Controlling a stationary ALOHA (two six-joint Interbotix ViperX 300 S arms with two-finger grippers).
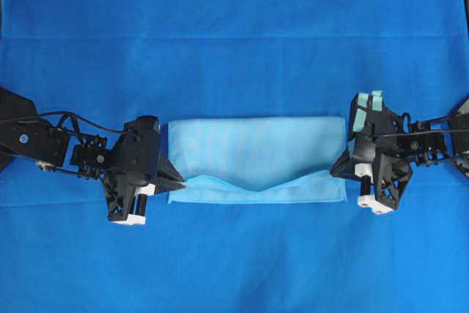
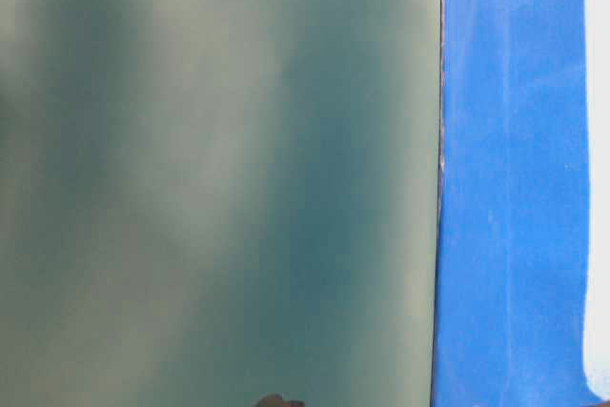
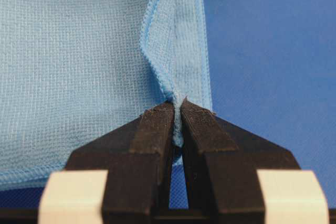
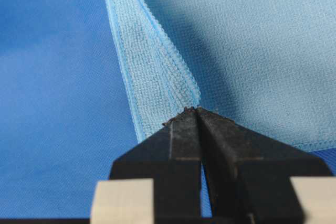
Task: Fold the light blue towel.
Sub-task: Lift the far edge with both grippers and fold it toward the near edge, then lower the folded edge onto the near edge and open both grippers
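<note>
The light blue towel (image 1: 256, 144) lies as a wide band in the middle of the overhead view. Its upper layer reaches almost to the near edge and sags in the middle. My left gripper (image 1: 179, 181) is shut on the near left corner of that layer. In the left wrist view the stitched hem (image 3: 177, 109) is pinched between the black fingertips, with the towel (image 3: 79, 51) spreading away behind. My right gripper (image 1: 338, 170) is shut on the near right corner. In the right wrist view its tips (image 4: 197, 110) meet on the folded edge of the towel (image 4: 252, 40).
A large royal-blue cloth (image 1: 234, 27) covers the whole table under the towel. Both arms reach in from the sides at mid height. In the table-level view a blurred grey-green surface (image 2: 219, 178) fills most of the frame, with a strip of the blue cloth (image 2: 505, 188) at the right.
</note>
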